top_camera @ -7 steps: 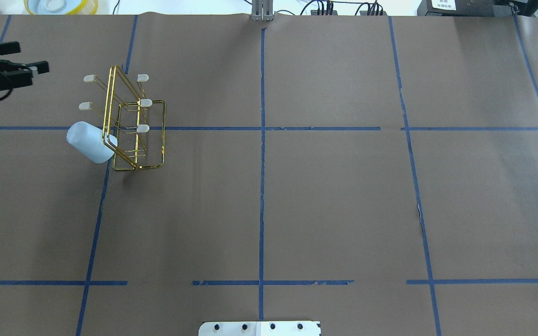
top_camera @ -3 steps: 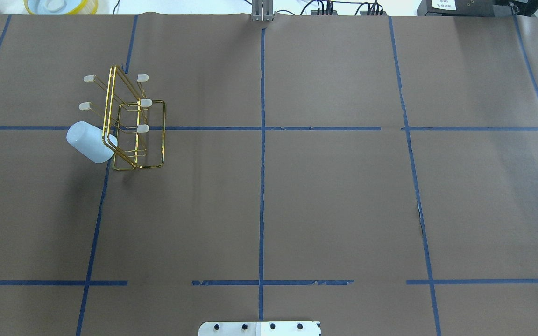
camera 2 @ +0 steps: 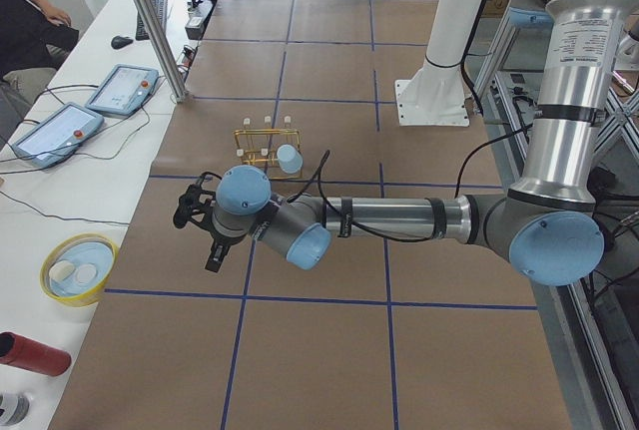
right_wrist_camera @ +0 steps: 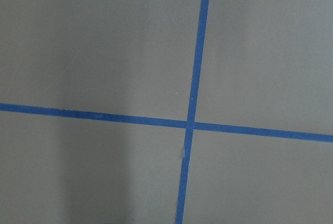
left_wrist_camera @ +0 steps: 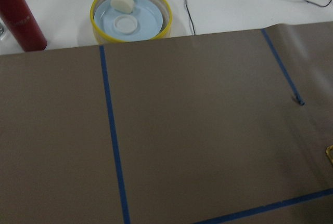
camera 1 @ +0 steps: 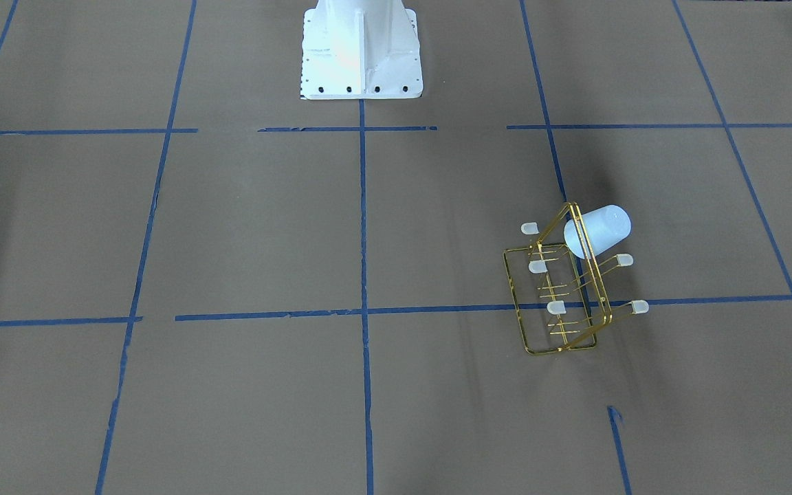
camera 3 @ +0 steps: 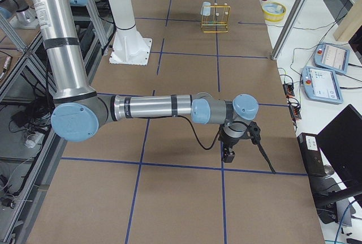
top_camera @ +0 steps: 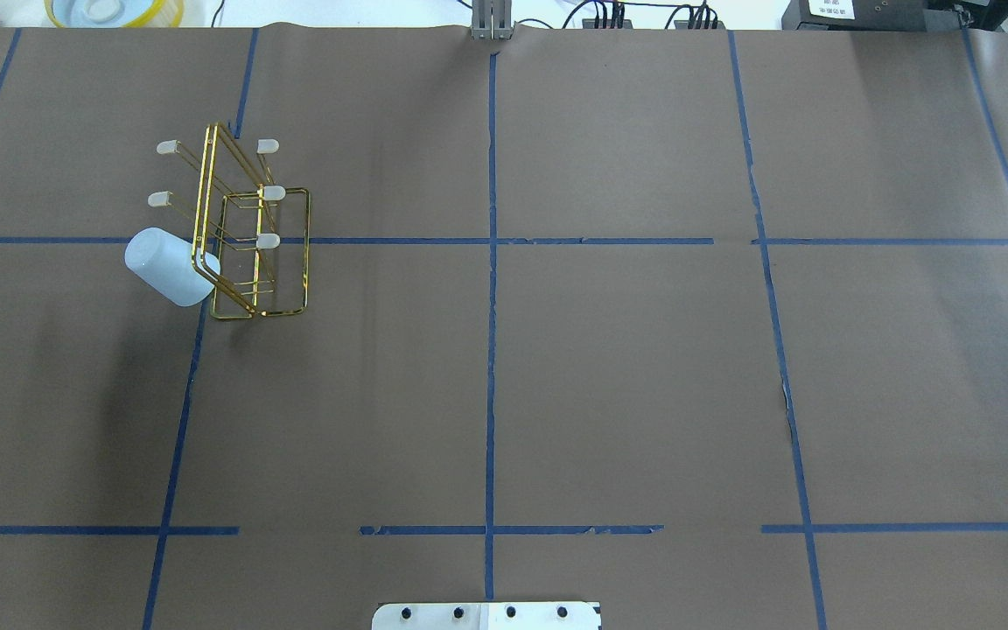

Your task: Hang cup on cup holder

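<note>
The pale blue-white cup (top_camera: 167, 267) hangs tilted on a prong at the near left corner of the gold wire cup holder (top_camera: 263, 254). Both also show in the front-facing view, cup (camera 1: 599, 230) on cup holder (camera 1: 561, 302), and small in the left view (camera 2: 289, 159) and the right view (camera 3: 206, 11). My left gripper (camera 2: 197, 225) hovers near the table's left end, apart from the rack. My right gripper (camera 3: 229, 153) hovers far off at the table's right end. Both show only in side views, and both are open.
A yellow-rimmed bowl (left_wrist_camera: 130, 16) and a red bottle (left_wrist_camera: 21, 18) sit on the white bench past the table's far left corner. The robot's white base (camera 1: 361, 48) stands at the near edge. Tablets (camera 2: 120, 86) and cables lie on the bench.
My left gripper, seen at the overhead view's left edge one second ago, has moved out of that view. The cup and the rack have not moved.
</note>
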You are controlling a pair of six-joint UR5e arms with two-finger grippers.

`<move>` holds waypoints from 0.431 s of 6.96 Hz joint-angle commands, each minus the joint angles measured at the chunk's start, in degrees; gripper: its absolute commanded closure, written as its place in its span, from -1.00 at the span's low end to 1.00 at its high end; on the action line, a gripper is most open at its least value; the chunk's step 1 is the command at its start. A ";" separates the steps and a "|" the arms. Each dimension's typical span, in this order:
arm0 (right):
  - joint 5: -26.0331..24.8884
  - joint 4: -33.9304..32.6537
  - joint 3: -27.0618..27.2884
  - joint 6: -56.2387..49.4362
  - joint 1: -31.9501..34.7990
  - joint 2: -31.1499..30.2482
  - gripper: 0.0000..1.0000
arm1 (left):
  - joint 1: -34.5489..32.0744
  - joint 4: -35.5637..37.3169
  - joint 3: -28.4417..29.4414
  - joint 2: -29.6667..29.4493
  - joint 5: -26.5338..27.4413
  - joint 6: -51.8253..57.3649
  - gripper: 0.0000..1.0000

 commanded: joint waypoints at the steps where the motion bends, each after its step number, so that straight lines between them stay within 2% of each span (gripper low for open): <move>1: 0.00 0.00 0.00 0.00 0.00 0.00 -1.00 | 0.11 12.76 0.34 0.79 2.74 9.34 -1.00; 2: 0.00 0.00 0.00 0.00 0.00 0.00 -1.00 | 0.11 16.79 -0.96 2.63 2.67 9.36 -1.00; 3: 0.00 0.00 0.00 -0.08 0.00 0.00 -1.00 | 0.02 17.79 -4.11 5.69 2.67 9.37 -1.00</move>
